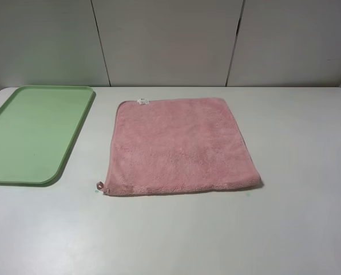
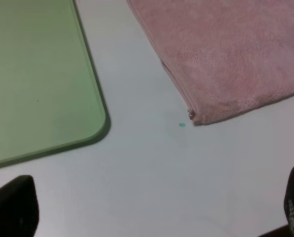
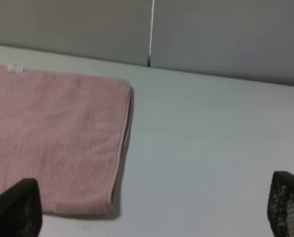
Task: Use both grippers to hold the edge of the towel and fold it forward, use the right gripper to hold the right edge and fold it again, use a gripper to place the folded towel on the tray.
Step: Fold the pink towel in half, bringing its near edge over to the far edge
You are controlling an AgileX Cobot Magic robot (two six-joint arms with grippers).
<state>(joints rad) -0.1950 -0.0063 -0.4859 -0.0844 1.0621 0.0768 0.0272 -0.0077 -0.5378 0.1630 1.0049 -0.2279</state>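
We see the tray (image 1: 22, 143), light green with a low rim, lying flat at the left of the white counter (image 1: 176, 240). Its floor shows only bare plastic. The pink towel (image 1: 182, 146) is not on it. It lies spread flat near the middle of the counter, just beside the tray but apart from its rim. A small white tag (image 1: 142, 102) sits on the towel's far edge and a little loop (image 1: 100, 185) sticks out at its near left corner. A tiny green dot (image 2: 181, 125) marks the counter right by that corner.

The left tool (image 2: 154, 205) hangs above bare counter, close to the tray's rounded near corner and the towel's looped corner. Its black fingers (image 2: 11, 210) are spread wide and grip nothing. The right tool (image 3: 152, 205) hangs near the towel's right edge, where the hem (image 3: 123, 148) shows as a doubled line. Its fingers are also wide apart and hold nothing. Neither tool appears in the high view.

Behind the counter stands a pale panelled wall (image 1: 170, 40) with dark vertical seams.
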